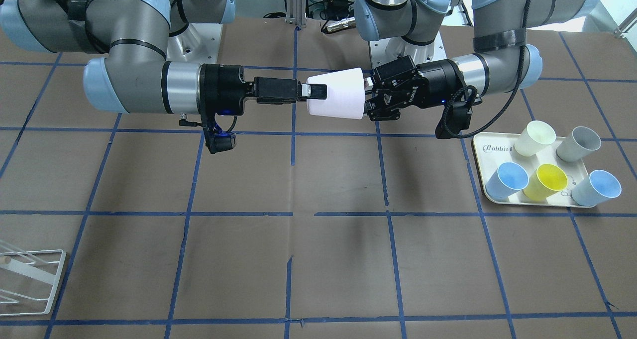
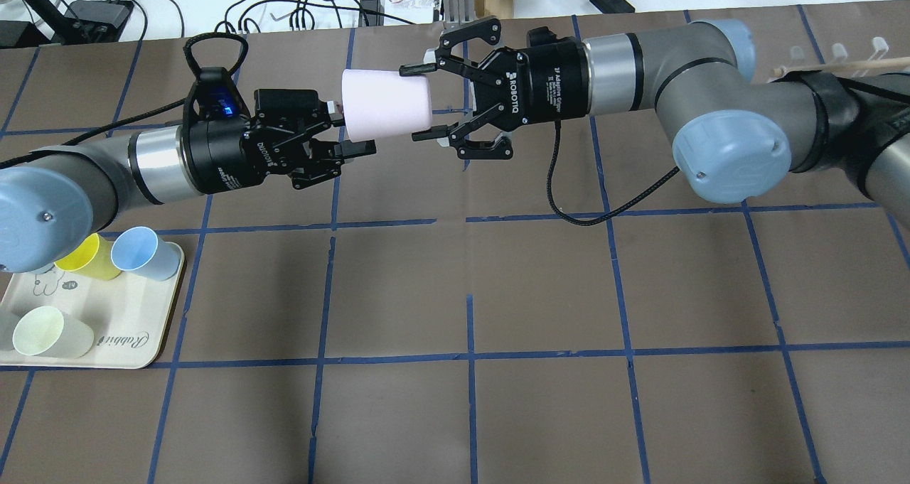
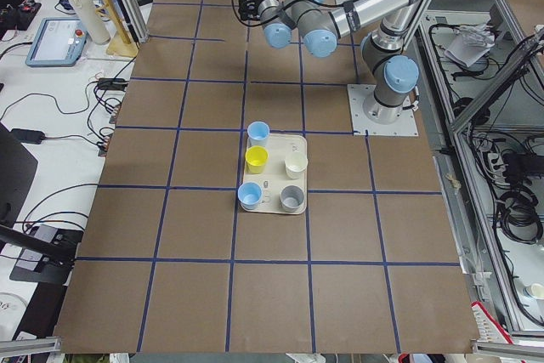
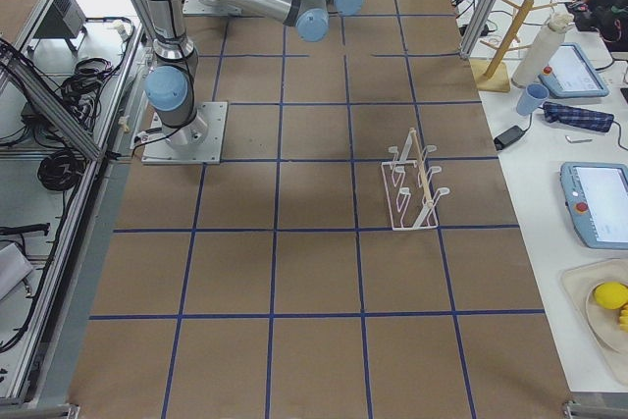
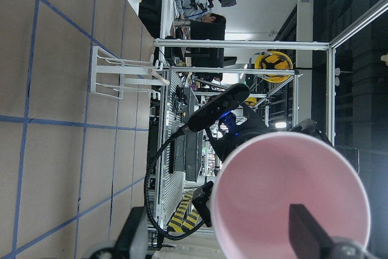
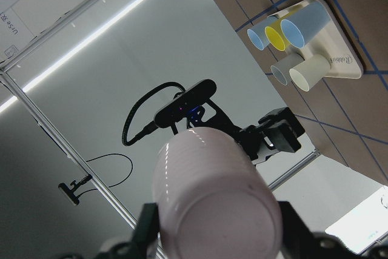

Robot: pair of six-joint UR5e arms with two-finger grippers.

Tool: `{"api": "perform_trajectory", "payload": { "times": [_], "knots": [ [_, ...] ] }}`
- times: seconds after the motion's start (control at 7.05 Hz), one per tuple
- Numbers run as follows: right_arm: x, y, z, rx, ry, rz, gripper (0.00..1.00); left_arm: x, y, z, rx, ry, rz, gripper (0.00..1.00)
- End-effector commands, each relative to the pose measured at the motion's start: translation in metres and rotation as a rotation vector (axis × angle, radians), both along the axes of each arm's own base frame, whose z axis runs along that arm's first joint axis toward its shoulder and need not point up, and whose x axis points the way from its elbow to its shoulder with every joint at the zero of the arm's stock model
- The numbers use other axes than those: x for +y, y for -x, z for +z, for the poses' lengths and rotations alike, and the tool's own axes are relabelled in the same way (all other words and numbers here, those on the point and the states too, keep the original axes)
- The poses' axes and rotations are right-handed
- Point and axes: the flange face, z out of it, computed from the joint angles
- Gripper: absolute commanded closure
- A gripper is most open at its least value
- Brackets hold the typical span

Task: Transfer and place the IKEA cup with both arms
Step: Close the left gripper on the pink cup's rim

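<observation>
The pale pink IKEA cup [image 2: 387,104] hangs on its side in mid-air over the far middle of the table, between both grippers. My left gripper [image 2: 348,134] is closing on its rim, at the wide mouth end. The left wrist view shows the cup's open mouth [image 5: 291,192] with one finger [image 5: 306,232] inside it. My right gripper [image 2: 423,101] holds the cup's base end. The right wrist view shows the cup's base [image 6: 212,192] close up. In the front view the cup [image 1: 338,97] is level between the left gripper [image 1: 369,100] and the right gripper [image 1: 313,92].
A cream tray [image 1: 480,145] on the robot's left holds two light blue cups, a yellow, a cream-white and a grey one; it also shows in the overhead view [image 2: 128,349]. A white wire rack [image 1: 30,279] stands at the table's edge on the robot's right.
</observation>
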Motion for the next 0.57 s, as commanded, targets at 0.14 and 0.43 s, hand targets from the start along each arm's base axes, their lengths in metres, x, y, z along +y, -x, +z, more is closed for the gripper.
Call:
{"api": "perform_trajectory", "payload": {
  "times": [0.14,0.43],
  "knots": [
    [-0.0034,-0.0003,-0.0034,-0.025,-0.016,-0.007,1.00,-0.0010,-0.0007,-0.0014,-0.002,0.009,0.000,0.87],
    [-0.0036,-0.0003,-0.0014,-0.023,-0.011,-0.006,0.96,0.0010,-0.0002,0.0021,-0.010,0.021,-0.004,1.00]
  ]
}}
